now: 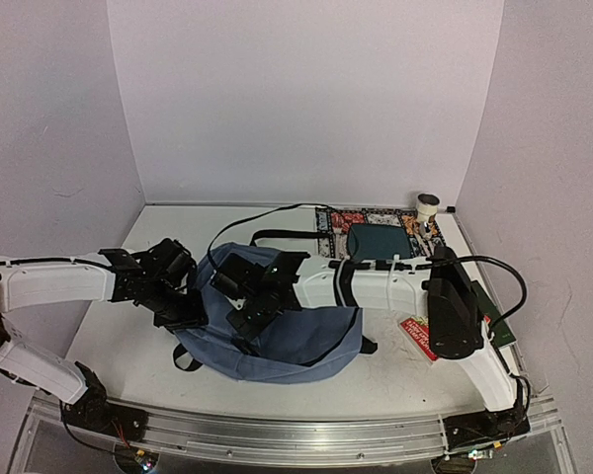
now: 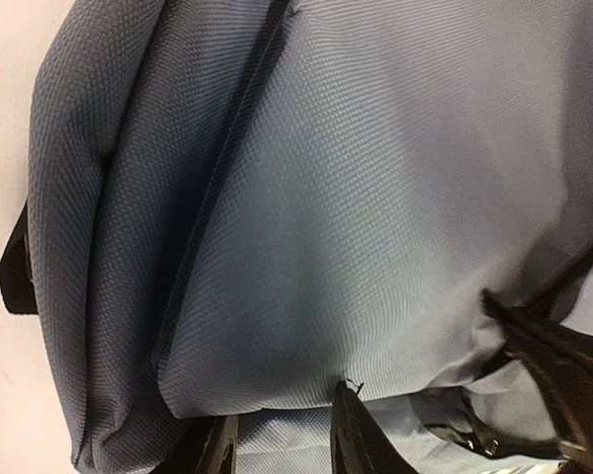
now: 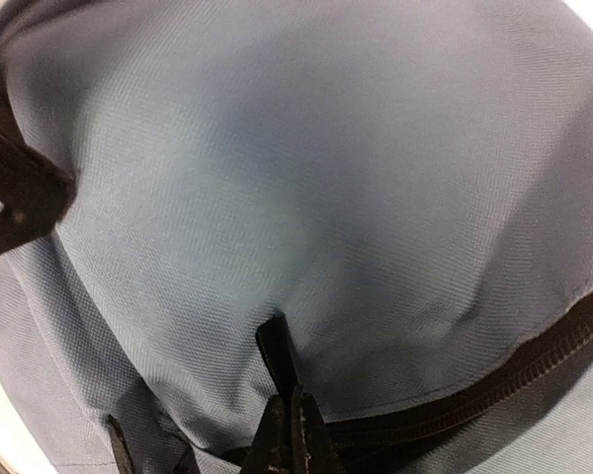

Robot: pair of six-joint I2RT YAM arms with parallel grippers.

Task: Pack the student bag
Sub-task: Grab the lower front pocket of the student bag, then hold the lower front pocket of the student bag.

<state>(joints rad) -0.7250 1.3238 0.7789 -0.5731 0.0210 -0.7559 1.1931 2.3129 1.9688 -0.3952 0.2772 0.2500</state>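
The student bag [image 1: 296, 341], a large slate-blue backpack, lies at the table's near middle, and both grippers are down on its left part. My left gripper [image 1: 190, 308] is at the bag's left edge. In the left wrist view its fingers [image 2: 361, 439] stand apart, their tips tucked under a fabric fold [image 2: 326, 247], with bag cloth lying between them. My right gripper [image 1: 249, 314] reaches in from the right. Its jaws are pressed together on the black zipper pull [image 3: 280, 357], beside the dark zipper line [image 3: 534, 360] of the bag [image 3: 326, 178].
A dark teal pouch [image 1: 381, 240] lies on a patterned book [image 1: 334, 219] at the back right, next to a small white roll [image 1: 428, 205]. A red card [image 1: 416, 336] and a green item [image 1: 501, 324] sit under the right arm. A black strap [image 1: 277, 235] trails behind the bag.
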